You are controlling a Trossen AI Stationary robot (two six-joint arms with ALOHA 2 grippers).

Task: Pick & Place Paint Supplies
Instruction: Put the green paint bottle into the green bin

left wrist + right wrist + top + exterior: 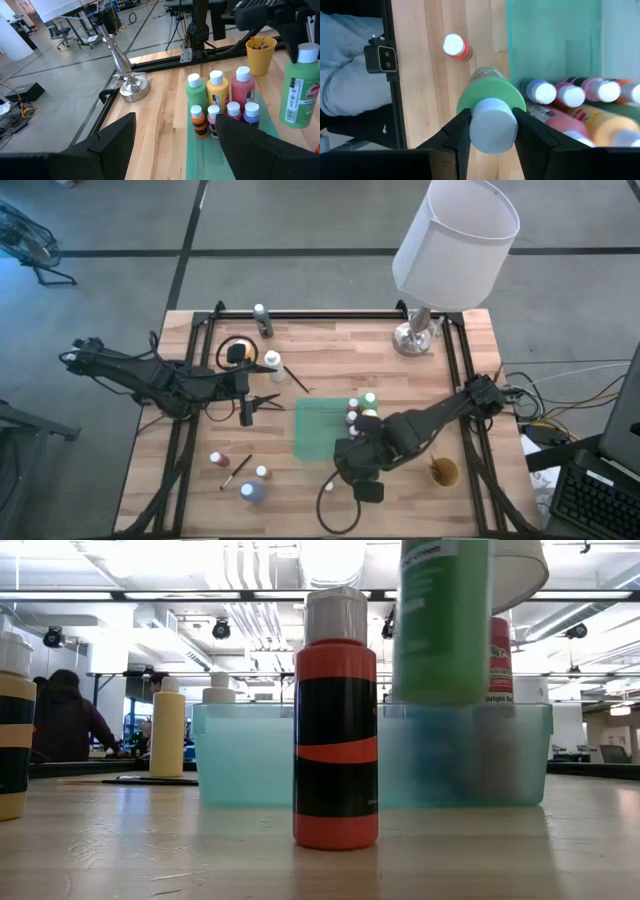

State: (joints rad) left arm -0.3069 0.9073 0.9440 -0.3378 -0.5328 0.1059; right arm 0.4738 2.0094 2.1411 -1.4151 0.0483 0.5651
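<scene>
The right gripper [491, 131] had its fingers clamped on the cap of a green bottle [490, 97], carried just beside the green tray [320, 430] (several bottles already inside). Next: lower it in and release. The left gripper [175, 145] waited spread wide, well apart from the tray.

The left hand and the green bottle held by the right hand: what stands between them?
In the left wrist view, a cluster of small paint bottles stands between the open left hand and the green bottle in the right hand.
</scene>
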